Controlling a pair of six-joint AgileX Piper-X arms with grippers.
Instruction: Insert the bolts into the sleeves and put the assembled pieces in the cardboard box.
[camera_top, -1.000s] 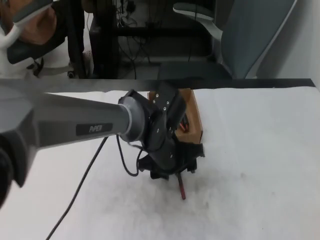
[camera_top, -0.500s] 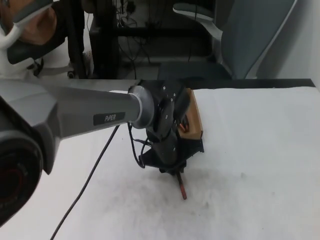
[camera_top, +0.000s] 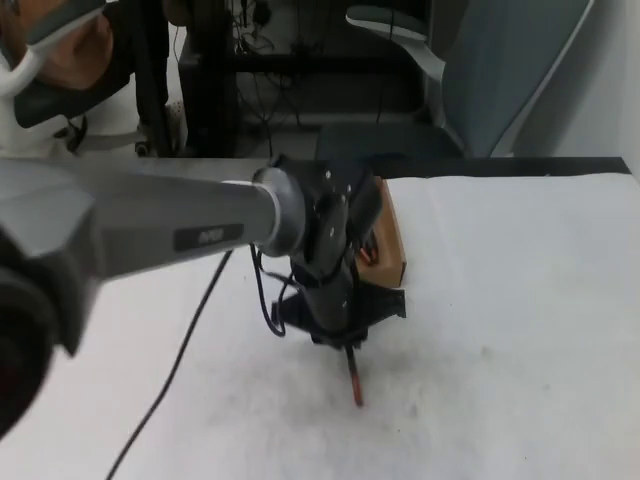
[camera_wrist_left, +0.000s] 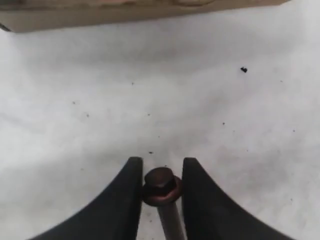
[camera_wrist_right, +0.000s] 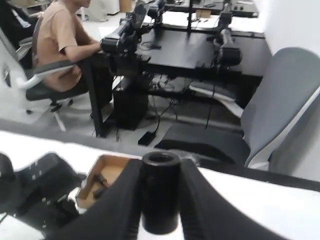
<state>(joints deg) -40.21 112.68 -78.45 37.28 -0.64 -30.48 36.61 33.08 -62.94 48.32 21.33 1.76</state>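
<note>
White cloth covered the bench (camera_top: 520, 300), with the box (camera_top: 392, 245) near its far edge and office chairs and desks beyond.

Our left gripper (camera_wrist_left: 161, 172) was clenched on a bolt (camera_wrist_left: 160, 182), its fingers pinching the shank just under the head. In the high view the bolt (camera_top: 353, 380) hung tip-down close to the cloth; we could not tell whether it touched. Our right gripper (camera_wrist_right: 160, 170) was clamped around a black sleeve (camera_wrist_right: 160, 195), whose open end stood clear of the fingers.

We judged the step to be bringing bolt and sleeve together. To do it well, we thought the bolt should first come up off the cloth so the tip could not drag. The shank should then line up with the bore before any push. The grip sat high on the bolt, so a sideways knock at the tip could swing it; a slow, straight entry seemed safest.

For room, the box wall stood just beside the left gripper, with pieces already lying inside the box (camera_wrist_right: 107, 167). A cable (camera_top: 170, 370) trailed over the cloth on the left. The broad bare cloth to the right of the box looked the best place for the two arms to meet, well apart from the bench's far edge.
</note>
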